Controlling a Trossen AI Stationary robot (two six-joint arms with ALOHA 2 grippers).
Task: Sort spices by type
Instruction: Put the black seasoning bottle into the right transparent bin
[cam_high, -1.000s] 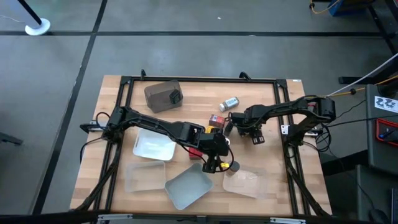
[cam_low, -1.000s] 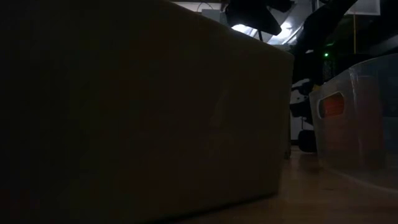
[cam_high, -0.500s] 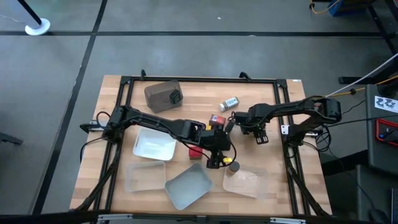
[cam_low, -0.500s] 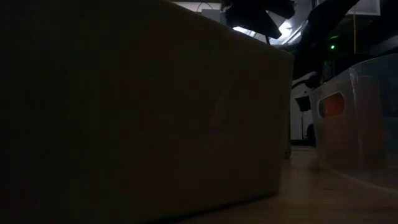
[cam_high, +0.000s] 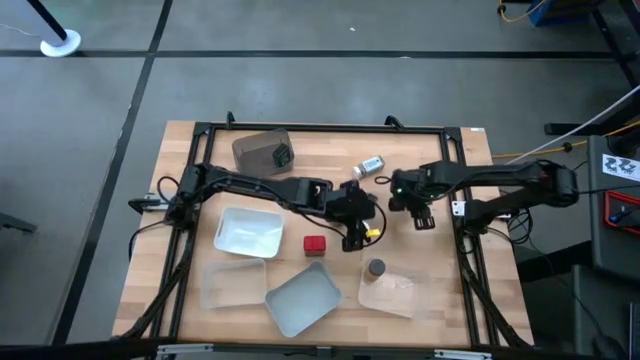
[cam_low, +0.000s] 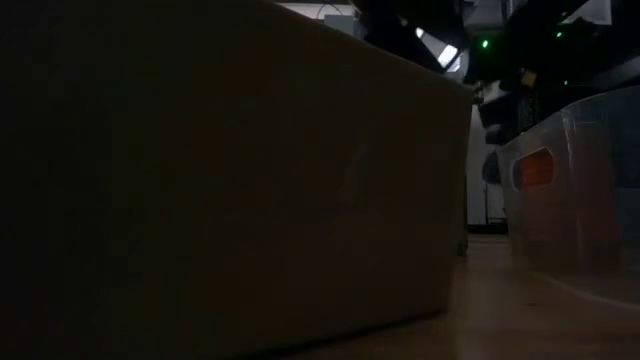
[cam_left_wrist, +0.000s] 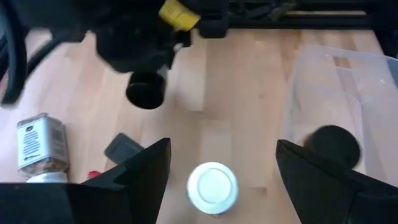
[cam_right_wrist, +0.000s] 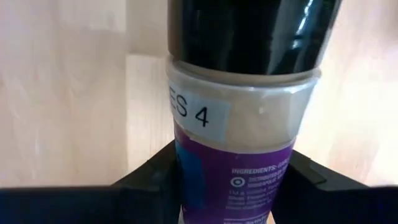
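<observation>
Jar in my right pincer, left pincer spread over the white-lid jar

Right gripper (cam_right_wrist: 233, 199) is clamped on a black-lidded jar (cam_right_wrist: 239, 118) with a purple label (a sticker on it reads "ES 4"); in the high view that gripper (cam_high: 398, 196) sits right of table centre. My left gripper (cam_left_wrist: 221, 177) has its fingers (cam_left_wrist: 140, 174) spread wide with nothing between them, hanging above a white-lid jar (cam_left_wrist: 213, 185) standing on the wood. From above, the left gripper (cam_high: 362, 232) is mid-table, close beside my right one. Red box (cam_high: 315, 244) lies just right of the white tray (cam_high: 247, 232). Dark-lid jar (cam_high: 375, 267) stands at the clear tray (cam_high: 392, 293). Another jar (cam_high: 369, 165) lies on its side toward the far edge, right of the brown tub (cam_high: 262, 153). Grey tray (cam_high: 303, 300) is at the near edge. Low view is dark, blocked by a big box (cam_low: 220, 170).
</observation>
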